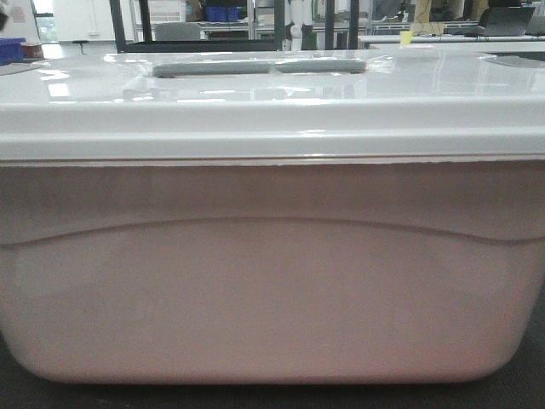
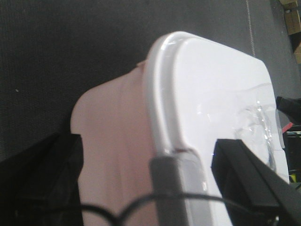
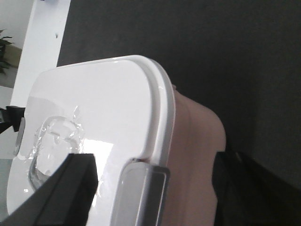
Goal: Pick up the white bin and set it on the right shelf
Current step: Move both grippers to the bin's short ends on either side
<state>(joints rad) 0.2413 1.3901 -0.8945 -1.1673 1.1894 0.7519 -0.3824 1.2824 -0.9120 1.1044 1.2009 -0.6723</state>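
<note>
Dark textured matting [image 2: 70, 47] lies under the white bin [image 1: 272, 290], whose long axis runs crosswise between both arms. Left hand [image 2: 148, 141] and right hand [image 3: 155, 157] each straddle one end with fingers spread wide, and both are equally near. Whether they touch the bin is unclear. Only the front view shows the grey handle [image 1: 255, 66], and all views show parts of the grey end clips [image 2: 168, 188]. No right shelf appears.

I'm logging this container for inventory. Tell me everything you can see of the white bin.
The white bin is a translucent pinkish plastic tub with rounded corners and an arched moulded line, upright, dark floor beneath. Its glossy white lid is on, with a grey handle and grey end clips. The left pincer and right pincer straddle its ends, open; contact unclear.
</note>
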